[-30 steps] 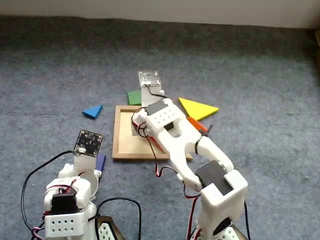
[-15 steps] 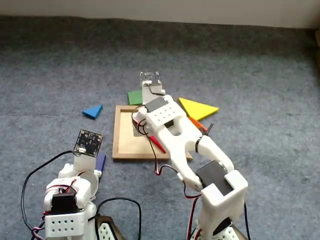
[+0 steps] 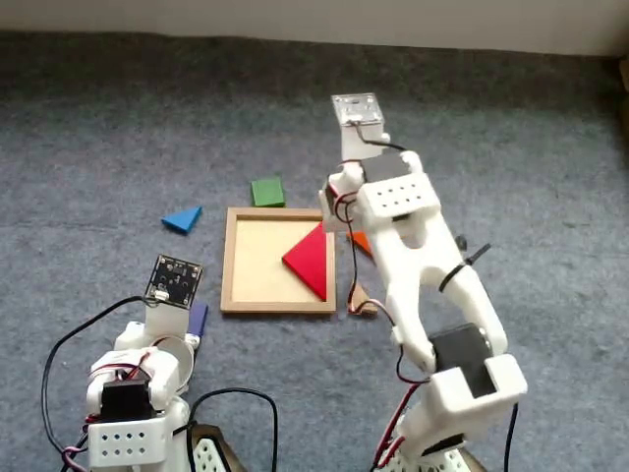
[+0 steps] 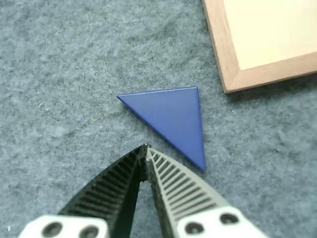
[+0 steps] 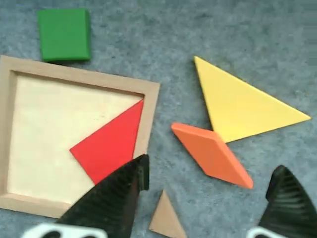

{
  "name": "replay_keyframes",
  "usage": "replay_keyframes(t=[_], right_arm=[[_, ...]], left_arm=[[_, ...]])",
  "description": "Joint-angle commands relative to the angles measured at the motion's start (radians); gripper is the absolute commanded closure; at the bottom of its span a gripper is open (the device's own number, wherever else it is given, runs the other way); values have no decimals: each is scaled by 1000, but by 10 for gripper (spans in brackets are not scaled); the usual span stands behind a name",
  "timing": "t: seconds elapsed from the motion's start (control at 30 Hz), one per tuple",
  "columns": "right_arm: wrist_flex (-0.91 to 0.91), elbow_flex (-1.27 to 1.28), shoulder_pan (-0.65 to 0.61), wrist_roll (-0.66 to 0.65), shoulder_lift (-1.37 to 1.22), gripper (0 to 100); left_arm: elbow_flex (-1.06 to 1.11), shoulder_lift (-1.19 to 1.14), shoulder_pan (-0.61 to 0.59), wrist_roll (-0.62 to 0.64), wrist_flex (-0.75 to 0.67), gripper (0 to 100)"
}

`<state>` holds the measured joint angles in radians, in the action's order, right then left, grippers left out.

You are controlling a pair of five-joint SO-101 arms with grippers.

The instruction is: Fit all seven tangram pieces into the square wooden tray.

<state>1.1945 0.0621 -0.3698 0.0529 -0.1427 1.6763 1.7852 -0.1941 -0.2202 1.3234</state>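
Observation:
The square wooden tray (image 3: 236, 300) (image 5: 151, 96) lies mid-carpet with a red triangle (image 3: 310, 261) (image 5: 111, 146) inside, against its right rim. My right gripper (image 5: 210, 168) hangs open above the orange parallelogram (image 5: 213, 153) (image 3: 358, 241), just right of the tray, holding nothing. The yellow triangle (image 5: 237, 104), green square (image 3: 266, 192) (image 5: 64, 33) and small tan triangle (image 3: 362, 298) (image 5: 166, 220) lie on the carpet around the tray. My left gripper (image 4: 146, 148) is shut and empty, its tip just short of the dark blue triangle (image 4: 173, 116) (image 3: 198, 317) near the tray's corner (image 4: 233, 74).
A small light blue triangle (image 3: 183, 218) lies on the grey carpet left of the tray. The right arm (image 3: 393, 197) stretches over the ground right of the tray and covers the yellow piece in the high view. The carpet is open at the back and far left.
The right arm swung from over the tray to its right and farther back. The red triangle it covered now lies bare in the tray. The left arm has not moved.

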Motion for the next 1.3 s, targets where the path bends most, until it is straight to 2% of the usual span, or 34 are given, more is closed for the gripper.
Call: replay_keyframes(t=[0.0, 0.23, 0.37, 0.53, 0.7, 0.83, 1.03, 1.27], right_arm=[[-116, -73, 73, -35, -84, 642], [-154, -259, 64, -40, -272, 642], [-107, -361, 54, -118, -360, 640], [-42, -486, 71, -140, -495, 640], [91, -601, 101, -218, -616, 641], [242, -704, 157, -221, -641, 641], [352, -746, 226, -224, -642, 646], [455, -746, 254, -408, -642, 825]], left_arm=[[19, 25, -4, 3, 5, 994], [19, 25, -4, 3, 5, 994], [19, 25, -4, 3, 5, 994], [19, 25, -4, 3, 5, 994], [19, 25, -4, 3, 5, 994], [19, 25, -4, 3, 5, 994], [19, 25, -4, 3, 5, 994], [19, 25, -4, 3, 5, 994]])
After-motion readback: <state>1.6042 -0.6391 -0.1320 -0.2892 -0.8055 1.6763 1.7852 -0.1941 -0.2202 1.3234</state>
